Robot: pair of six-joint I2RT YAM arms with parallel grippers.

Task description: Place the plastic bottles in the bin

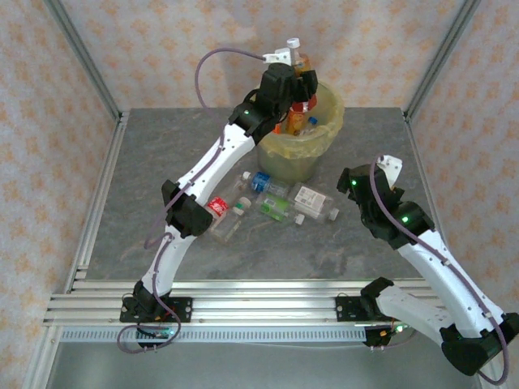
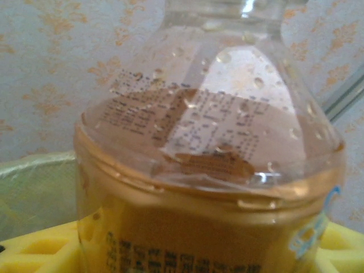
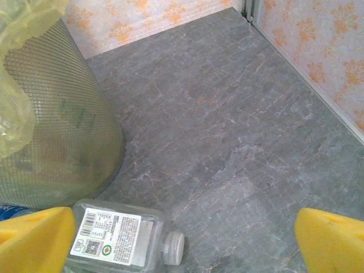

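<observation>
My left gripper is closed around the orange-labelled bottle and holds it upright over the mouth of the bin, which stands at the far middle of the desk. On the left wrist camera the bottle is clear plastic with a domed shoulder beaded with droplets. Rows of small dark print run across the label, some seen through the far side, and I cannot read any of it. A scrap of blue and white marking sits at the label's right edge. The gripper's yellow, waffle-textured pads flank the bottle's lower part.

The bin is a round, pale yellow-green mesh basket lined with a thin yellowish bag that folds over the rim. More bottles with orange and red labels lie inside.

My right gripper stands wide open with nothing in it, low over the desk near the bin. Beside its left fingertip the white-labelled bottle lies on its side. It has a squarish clear body, a pale ribbed cap, a barcode and a round green mark, with print too fine to read.

The desk is matt grey with stone-like veining. In front of the bin lie a red-labelled bottle, a blue-labelled bottle and a green-labelled bottle.
</observation>
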